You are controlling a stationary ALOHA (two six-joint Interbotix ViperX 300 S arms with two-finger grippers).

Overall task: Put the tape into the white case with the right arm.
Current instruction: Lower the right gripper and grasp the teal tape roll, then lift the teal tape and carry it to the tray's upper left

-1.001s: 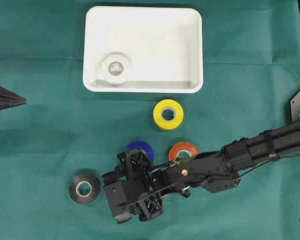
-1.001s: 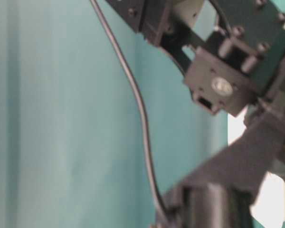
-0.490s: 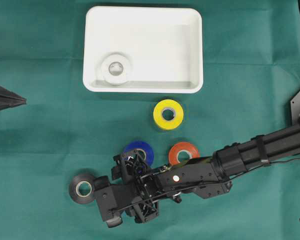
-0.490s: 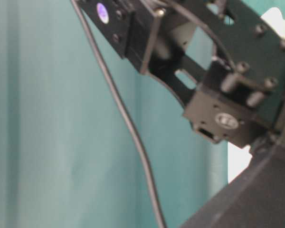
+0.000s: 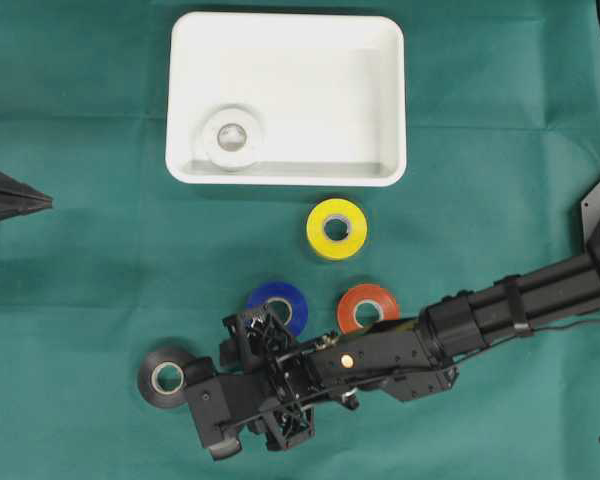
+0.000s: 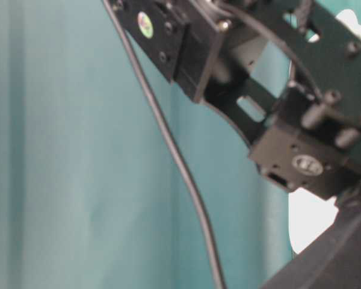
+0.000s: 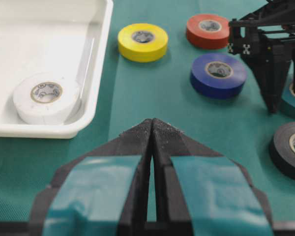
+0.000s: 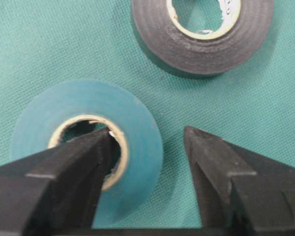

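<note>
Teal tape (image 8: 83,147) lies flat on the green table (image 5: 90,250), and the right gripper (image 8: 147,147) is spread over it: one finger (image 8: 73,167) reaches into the roll's core at the lower left of the right wrist view, the other finger (image 8: 216,167) stands outside the roll's rim on the cloth, with the roll's wall between them. Whether either finger touches the tape cannot be told. Black tape (image 8: 202,37) lies near it, at the top of that view.

In the overhead view the right arm (image 5: 520,305) reaches in from the right edge to the lower middle, its gripper (image 5: 225,400) just beside the black tape (image 5: 167,377) at the lower left; the teal roll is hidden under it there. Blue tape (image 5: 280,305) and red tape (image 5: 367,307) lie just above the arm, and yellow tape (image 5: 336,228) sits higher, between them and the case.

The white case (image 5: 380,100) is at the top centre, with white tape (image 5: 232,138) in its lower left corner.

The left gripper (image 7: 152,132) is pressed together, holding nothing, at the bottom of the left wrist view; it points in from the left edge of the overhead view (image 5: 35,202), well apart from the rolls.

The table-level view shows only blurred arm parts and a cable (image 6: 180,168).
</note>
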